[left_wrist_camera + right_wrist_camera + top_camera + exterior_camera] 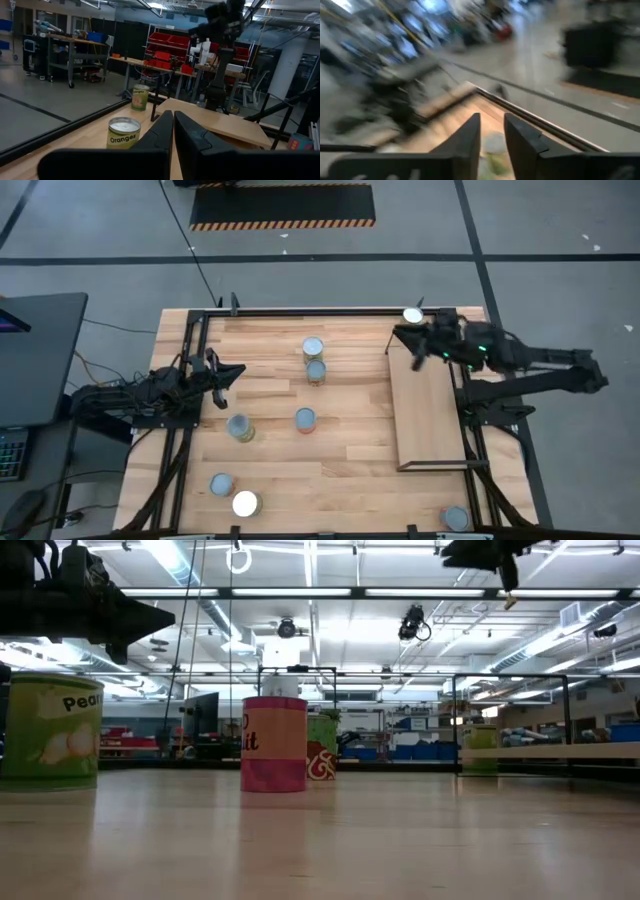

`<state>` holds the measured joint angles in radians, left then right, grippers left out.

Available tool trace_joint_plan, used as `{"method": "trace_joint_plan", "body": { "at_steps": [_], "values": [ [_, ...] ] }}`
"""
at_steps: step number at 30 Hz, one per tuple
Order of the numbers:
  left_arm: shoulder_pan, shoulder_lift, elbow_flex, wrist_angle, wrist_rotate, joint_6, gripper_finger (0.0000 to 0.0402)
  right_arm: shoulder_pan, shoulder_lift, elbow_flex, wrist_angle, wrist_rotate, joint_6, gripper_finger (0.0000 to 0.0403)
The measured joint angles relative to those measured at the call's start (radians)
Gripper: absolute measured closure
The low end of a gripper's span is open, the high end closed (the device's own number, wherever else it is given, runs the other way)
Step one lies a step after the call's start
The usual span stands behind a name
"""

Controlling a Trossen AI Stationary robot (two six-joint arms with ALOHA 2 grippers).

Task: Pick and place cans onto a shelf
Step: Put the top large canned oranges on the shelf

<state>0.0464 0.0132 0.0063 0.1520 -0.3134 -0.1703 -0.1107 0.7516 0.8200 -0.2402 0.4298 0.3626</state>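
Several cans stand upright on the tabletop. Two are close together (313, 348) (316, 372), one is at mid-table (305, 419), and one is further left (240, 427). Two stand near the front left (221, 484) (245, 503), one at the front right (455, 518), and a white-topped one (413, 315) by the far edge. The shelf (430, 415) lies on the right and carries no cans. My right gripper (408, 345) (492, 122) is open and empty, high above the shelf's far end. My left gripper (233, 372) (173, 117) is shut and empty at the left, pointing at an "Oranges" can (123, 132).
A black metal frame (300, 310) runs along the table's edges. In the low view a green can (50, 730) stands close at the left and a pink can (273, 743) at the middle. Bare tabletop lies between the middle cans and the shelf.
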Motion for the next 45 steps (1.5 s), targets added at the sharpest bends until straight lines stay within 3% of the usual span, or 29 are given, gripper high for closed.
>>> {"method": "trace_joint_plan", "body": {
  "at_steps": [5,13,18,22,27,37,45],
  "values": [
    [0.000,0.000,0.000,0.000,0.000,0.000,0.0379,-0.121,0.213,0.236,-0.178,0.005,0.056,0.0223],
    [0.000,0.000,0.000,0.000,0.000,0.000,0.0379,-0.356,0.438,0.533,-0.324,-0.141,0.065,0.0082],
    [0.000,0.000,0.000,0.000,0.000,0.000,0.0379,-0.494,0.576,0.713,-0.529,-0.144,0.096,0.0016],
    [0.000,0.000,0.000,0.000,0.000,0.000,0.0379,-0.620,0.690,0.825,-0.731,-0.144,0.144,0.0007],
    [0.000,0.000,0.000,0.000,0.000,0.000,0.0379,-0.758,0.803,0.846,-0.872,-0.191,0.139,0.0009],
    [0.000,0.000,0.000,0.000,0.000,0.000,0.0379,-0.889,0.967,0.788,-0.941,-0.299,0.164,0.0009],
    [0.000,0.000,0.000,0.000,0.000,0.000,0.0379,-0.959,1.026,0.717,-0.960,-0.370,0.195,0.0008]
  ]
}}
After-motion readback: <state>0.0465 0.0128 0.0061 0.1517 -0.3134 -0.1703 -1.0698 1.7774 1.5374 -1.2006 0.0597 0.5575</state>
